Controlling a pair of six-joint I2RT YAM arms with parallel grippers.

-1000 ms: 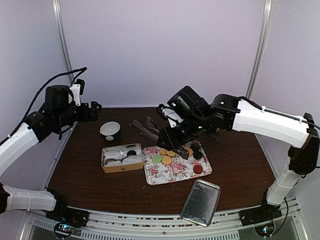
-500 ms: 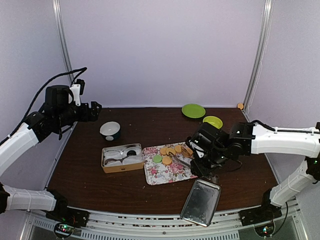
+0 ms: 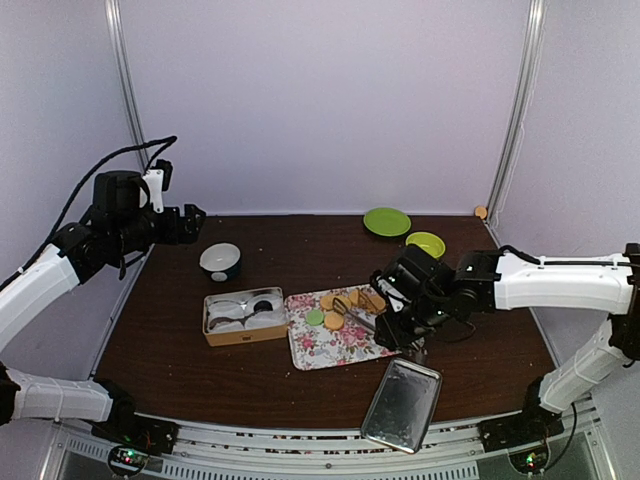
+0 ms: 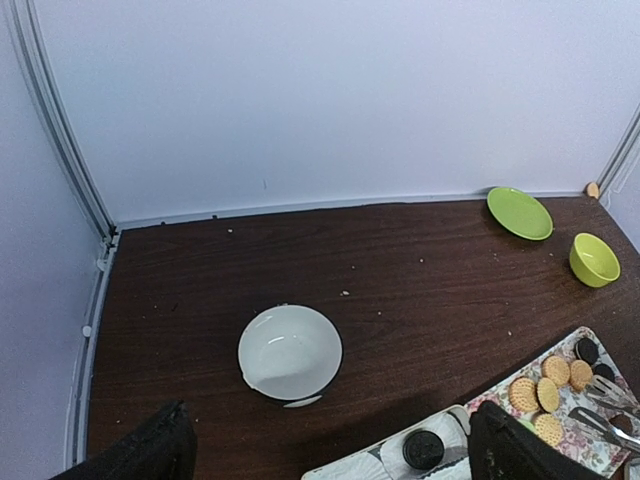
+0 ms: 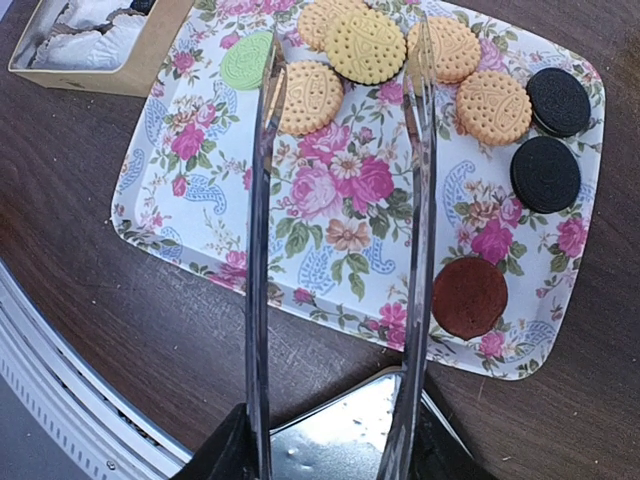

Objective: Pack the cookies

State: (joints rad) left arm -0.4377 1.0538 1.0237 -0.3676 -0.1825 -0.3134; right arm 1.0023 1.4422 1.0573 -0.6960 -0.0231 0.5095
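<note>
Two arms show in the top view. The left gripper is raised over the far left of the table, near a white bowl. The right gripper is low at the right edge of a floral tray, clamped on metal tongs that reach over the tray. The cookies lie on the tray's far half. A box of paper cups is just left of the tray, and a metal tin is near the front edge.

Left wrist view: the fingers are spread wide with nothing between them, and the bowl is on the table beyond.

Right wrist view: the tongs are gripped at their base, blades apart and empty, with the tips over the yellow cookies. One green cookie is at the left; two black and one dark red are at the right.
</note>
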